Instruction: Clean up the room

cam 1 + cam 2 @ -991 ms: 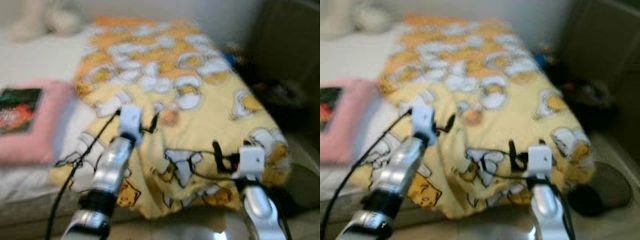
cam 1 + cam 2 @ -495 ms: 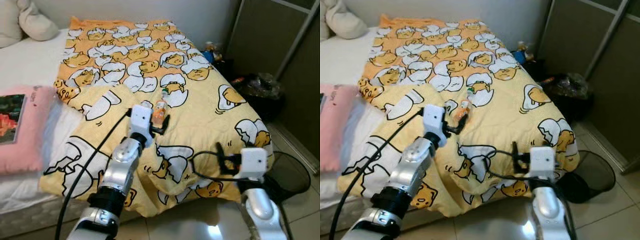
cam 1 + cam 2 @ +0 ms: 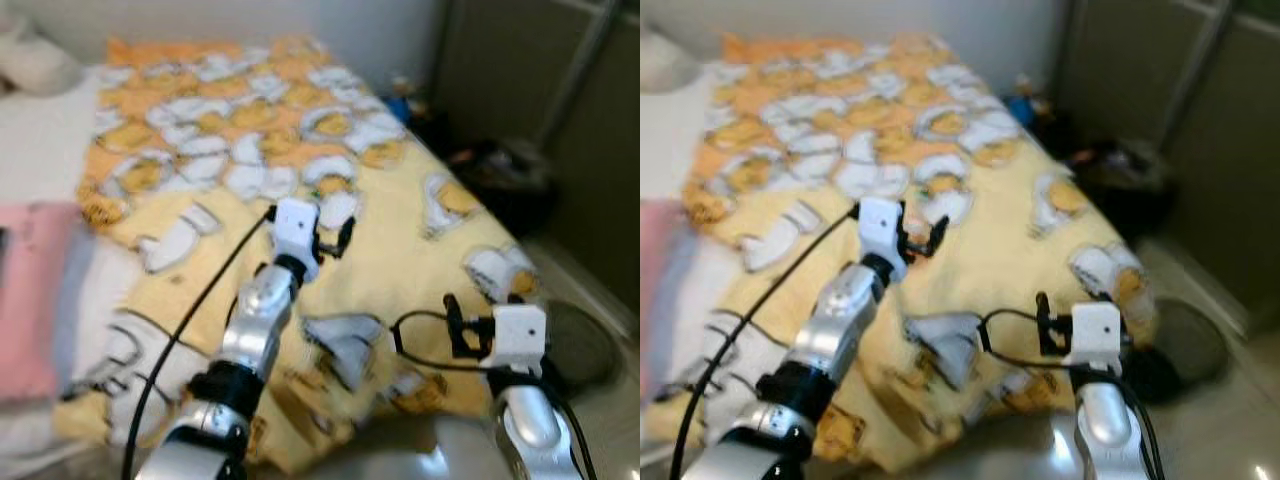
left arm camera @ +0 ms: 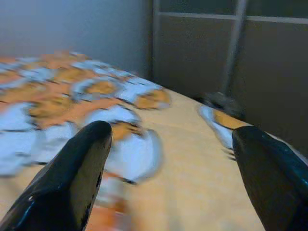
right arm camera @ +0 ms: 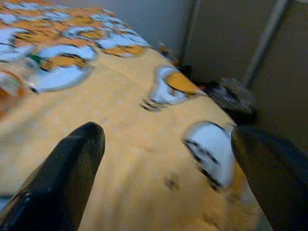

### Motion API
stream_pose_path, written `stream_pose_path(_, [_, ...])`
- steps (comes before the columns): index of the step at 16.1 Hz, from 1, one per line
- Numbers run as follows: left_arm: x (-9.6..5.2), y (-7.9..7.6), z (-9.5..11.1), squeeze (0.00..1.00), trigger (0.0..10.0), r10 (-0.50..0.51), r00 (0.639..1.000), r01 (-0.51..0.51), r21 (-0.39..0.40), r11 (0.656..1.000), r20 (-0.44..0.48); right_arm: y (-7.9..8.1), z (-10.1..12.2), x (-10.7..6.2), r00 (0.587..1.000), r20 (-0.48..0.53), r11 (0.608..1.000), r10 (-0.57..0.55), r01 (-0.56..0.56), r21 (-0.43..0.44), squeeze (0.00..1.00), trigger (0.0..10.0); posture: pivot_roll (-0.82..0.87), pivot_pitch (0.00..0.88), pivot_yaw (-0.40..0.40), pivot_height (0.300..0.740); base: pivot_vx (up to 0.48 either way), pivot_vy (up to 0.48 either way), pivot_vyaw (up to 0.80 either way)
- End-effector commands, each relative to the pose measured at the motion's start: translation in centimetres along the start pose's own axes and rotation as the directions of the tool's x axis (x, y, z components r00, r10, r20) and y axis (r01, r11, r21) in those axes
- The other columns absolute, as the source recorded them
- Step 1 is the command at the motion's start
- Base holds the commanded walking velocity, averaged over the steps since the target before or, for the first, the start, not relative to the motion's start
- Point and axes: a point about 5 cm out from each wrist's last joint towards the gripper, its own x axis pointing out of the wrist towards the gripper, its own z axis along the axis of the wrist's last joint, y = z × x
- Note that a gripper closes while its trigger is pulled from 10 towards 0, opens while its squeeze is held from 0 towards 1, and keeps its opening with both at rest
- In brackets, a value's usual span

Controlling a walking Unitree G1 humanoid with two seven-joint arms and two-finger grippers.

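A small orange drink bottle with a green cap (image 5: 10, 82) lies on the yellow egg-print blanket (image 3: 400, 250) spread over the bed. In the left wrist view the bottle (image 4: 109, 206) is a blur just below and between the fingers. My left gripper (image 3: 338, 238) reaches out over the middle of the blanket, open, right above the bottle and hiding most of it in the eye views. My right gripper (image 3: 455, 328) hovers open near the blanket's foot-end corner, holding nothing. Everything is motion-blurred.
A pink pillow (image 3: 30, 300) lies on the white sheet at the left. A black mesh bin (image 3: 582, 345) stands on the tiled floor right of the bed, with a dark bag (image 3: 500, 172) and clutter by the sliding wardrobe doors (image 3: 520, 60).
The camera has shifted a little and the picture has blurred again. My left gripper has reached further over the blanket and now covers the bottle. The right gripper has also moved and turned a little.
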Motion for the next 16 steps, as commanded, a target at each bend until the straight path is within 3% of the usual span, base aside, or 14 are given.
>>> stream_pose_path(1, [0.1,0.9,0.0,0.00,10.0,0.038,0.999,-0.038,0.011,0.999,-0.007,0.5,0.5,0.0,1.000,0.027,1.000,0.014,-0.015,0.010,0.00,10.0,-0.09,0.000,0.049,0.740,0.480,0.000,0.00])
stream_pose_path(3, [0.6,0.8,0.2,0.00,10.0,0.043,0.999,-0.043,0.018,0.999,-0.013,0.4,0.5,-0.2,1.000,0.023,1.000,0.011,-0.011,0.010,0.00,10.0,-0.10,0.000,0.050,0.740,0.480,0.000,0.00])
stream_pose_path(7, [3.7,-2.2,0.5,0.00,10.0,-0.056,0.984,0.063,0.037,0.997,-0.167,0.5,0.4,-1.2,1.000,0.012,1.000,0.014,-0.014,0.008,0.00,10.0,-0.14,0.000,0.048,0.740,0.120,0.000,0.00])
stream_pose_path(9, [4.6,-3.9,0.2,0.00,10.0,-0.077,0.964,0.088,0.035,0.995,-0.254,0.6,0.0,-2.5,1.000,-0.018,1.000,0.008,-0.008,0.008,0.00,10.0,-0.17,0.000,0.053,0.740,0.000,0.000,0.00])
stream_pose_path(12, [4.5,-5.3,-1.0,0.00,10.0,-0.038,0.940,0.047,0.017,0.999,-0.339,0.5,-0.6,-5.5,0.997,-0.078,1.000,-0.015,0.016,0.006,0.00,10.0,-0.25,0.008,0.069,0.740,0.000,0.000,0.00])
stream_pose_path(16, [4.1,-4.7,-2.0,0.00,10.0,0.069,0.921,-0.056,0.044,0.997,-0.384,-0.2,-0.3,-11.6,0.980,-0.186,0.998,-0.067,0.067,-0.009,0.00,10.0,-0.35,0.161,0.063,0.740,0.000,0.000,0.00])
